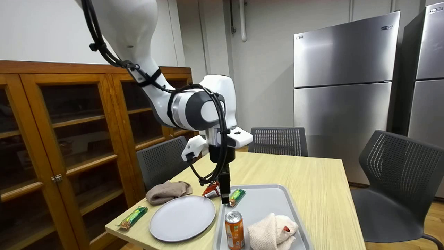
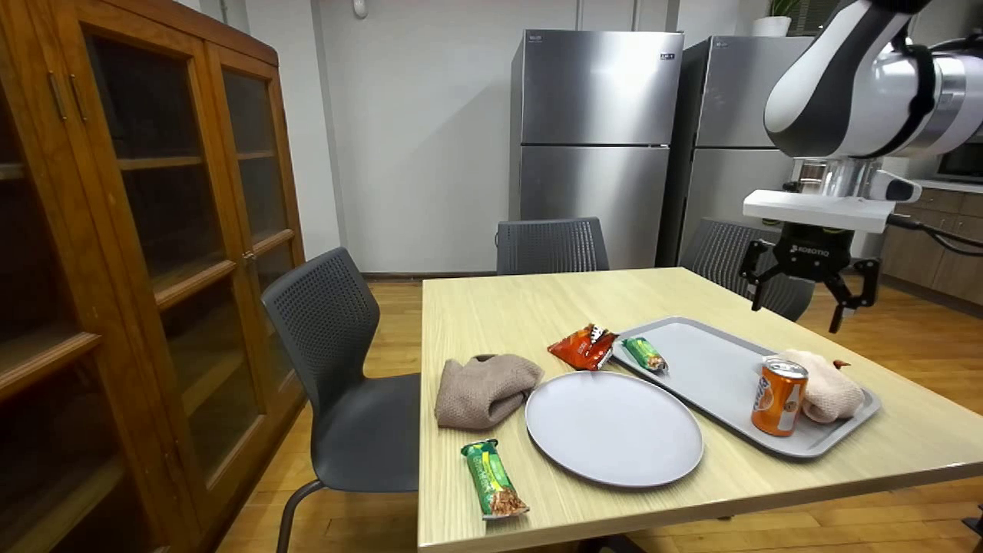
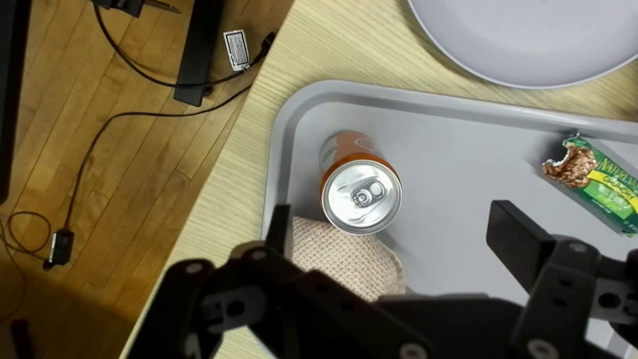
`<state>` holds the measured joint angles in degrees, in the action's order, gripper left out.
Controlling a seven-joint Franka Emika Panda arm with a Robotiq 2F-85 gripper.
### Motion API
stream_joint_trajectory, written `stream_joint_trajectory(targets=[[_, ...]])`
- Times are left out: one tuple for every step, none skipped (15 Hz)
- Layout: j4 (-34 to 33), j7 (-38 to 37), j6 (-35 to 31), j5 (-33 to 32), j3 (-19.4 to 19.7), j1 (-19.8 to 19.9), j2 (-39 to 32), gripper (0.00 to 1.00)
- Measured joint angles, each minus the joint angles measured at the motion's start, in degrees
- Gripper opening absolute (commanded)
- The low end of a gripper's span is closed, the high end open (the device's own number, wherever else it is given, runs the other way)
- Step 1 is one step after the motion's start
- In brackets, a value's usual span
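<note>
My gripper (image 2: 796, 313) is open and empty, pointing down above the grey tray (image 2: 706, 361). In the wrist view its fingers (image 3: 398, 234) are wide apart. An orange can (image 3: 361, 197) stands upright on the tray, just ahead of the fingers; it shows in both exterior views (image 1: 235, 231) (image 2: 779, 399). A pale cloth (image 1: 267, 232) lies bunched beside the can, with a small red thing (image 1: 286, 228) showing in it. The fingers partly hide the cloth in the wrist view (image 3: 349, 254). A green-wrapped bar (image 3: 608, 184) lies at the tray's far end.
A round grey plate (image 2: 614, 430) lies beside the tray. A red snack bag (image 2: 584, 348), a brown cloth (image 2: 484, 392) and another green-wrapped bar (image 2: 491, 480) lie around it. Dark chairs (image 1: 277, 140) stand around the table (image 1: 295, 173). A wooden cabinet (image 1: 66, 146) stands alongside.
</note>
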<state>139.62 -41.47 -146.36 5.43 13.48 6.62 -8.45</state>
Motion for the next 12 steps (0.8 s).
stream_joint_trajectory(targets=[[-0.19,-0.66,-0.58,-0.13,0.01,0.00,-0.72,1.00],[-0.41,-1.18,-1.15,-0.15,0.01,0.00,-1.47,1.00],[-0.71,-1.56,-1.75,-0.15,0.01,0.00,-2.28,1.00],[-1.04,-1.94,-2.17,-0.15,0.01,0.00,-3.13,1.00],[-1.42,-2.29,-2.45,-0.15,0.01,0.00,-3.97,1.00],[-1.87,-2.63,-2.61,-0.15,0.02,-0.01,-4.82,1.00],[-2.34,-2.99,-2.67,-0.15,0.04,-0.02,-5.68,1.00],[-2.77,-3.25,-2.69,-0.15,0.09,-0.03,-6.46,1.00],[-3.17,-3.48,-2.69,-0.15,0.19,-0.08,-7.21,1.00],[-3.51,-3.61,-2.69,-0.15,0.38,-0.17,-7.91,1.00],[-3.76,-3.66,-2.69,-0.15,0.64,-0.33,-8.53,1.00],[-3.93,-3.69,-2.69,-0.15,0.90,-0.49,-9.04,1.00]])
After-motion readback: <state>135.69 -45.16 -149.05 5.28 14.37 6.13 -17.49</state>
